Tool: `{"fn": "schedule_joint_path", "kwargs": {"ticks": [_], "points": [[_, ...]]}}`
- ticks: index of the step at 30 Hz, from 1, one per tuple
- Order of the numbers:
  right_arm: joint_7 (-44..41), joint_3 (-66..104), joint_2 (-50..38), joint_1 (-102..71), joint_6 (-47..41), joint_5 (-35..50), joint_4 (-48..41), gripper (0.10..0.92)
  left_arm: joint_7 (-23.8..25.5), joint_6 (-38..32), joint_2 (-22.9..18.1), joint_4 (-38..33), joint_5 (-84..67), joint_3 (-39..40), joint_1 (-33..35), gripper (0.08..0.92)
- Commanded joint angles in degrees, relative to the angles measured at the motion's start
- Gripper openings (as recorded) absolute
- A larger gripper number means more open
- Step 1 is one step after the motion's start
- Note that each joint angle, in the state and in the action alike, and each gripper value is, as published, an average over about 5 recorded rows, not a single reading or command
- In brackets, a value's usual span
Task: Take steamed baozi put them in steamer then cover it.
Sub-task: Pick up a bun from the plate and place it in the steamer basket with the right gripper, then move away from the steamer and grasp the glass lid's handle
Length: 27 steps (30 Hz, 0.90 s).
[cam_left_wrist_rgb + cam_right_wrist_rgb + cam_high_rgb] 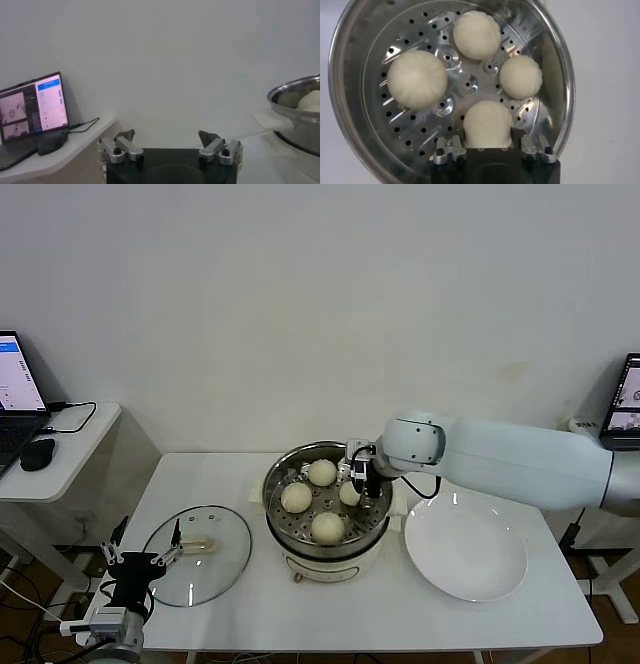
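The steamer (278, 506) stands mid-table with several baozi on its perforated tray (470, 82). My right gripper (358, 482) reaches down inside the right side of the steamer. Its jaws are open on either side of one baozi (488, 122), which rests on the tray. The others lie apart from it: a large one (417, 79), one across the tray (477, 35) and a small one (520, 76). The glass lid (205, 559) lies flat on the table left of the steamer. My left gripper (148, 544) hovers open and empty at the lid's left edge.
An empty white plate (465, 554) sits right of the steamer. A side table to the left holds a laptop (35, 107) and a mouse (52, 142). The steamer's rim (295, 95) and white handle (270, 120) show in the left wrist view.
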Motion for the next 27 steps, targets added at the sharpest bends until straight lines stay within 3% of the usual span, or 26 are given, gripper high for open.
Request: {"fn": "schedule_joint_path", "kwargs": {"ticks": [1, 4, 12, 14, 19, 23, 27], "points": [[-0.8, 1.2, -0.4, 1.2, -0.5, 0.2, 0.2, 0.772, 0.0, 0.1, 0.0, -0.1, 0.0, 0.0, -0.1, 0.823], [-2.0, 2.6, -1.8, 2.4, -0.5, 0.3, 1.1, 0.814, 0.0, 0.1, 0.1, -0.2, 0.0, 0.0, -0.1, 0.823], [-1.9, 7.6, -10.2, 5.2, -0.3, 3.3, 9.0, 0.823, 0.0, 0.1, 0.2, -0.3, -0.3, -0.2, 0.0, 0.823], [3.0, 10.1, -13.6, 3.5, -0.3, 6.2, 11.7, 0.823, 0.0, 0.1, 0.2, -0.4, -0.4, -0.2, 0.0, 0.823], [25.2, 21.0, -24.3, -9.4, 4.2, 15.8, 19.6, 0.823, 0.0, -0.1, 0.2, -0.6, -0.6, -0.3, 0.2, 0.823], [33.1, 38.1, -31.0, -31.1, 14.0, 12.8, 24.1, 0.823, -0.1, -0.3, 0.3, -0.6, -0.8, -0.4, 0.3, 0.823], [35.8, 56.7, -33.5, -54.4, 24.3, 5.7, 25.5, 0.823, 0.0, -1.6, 0.1, -0.5, -1.0, -0.2, 0.4, 0.823]]}}
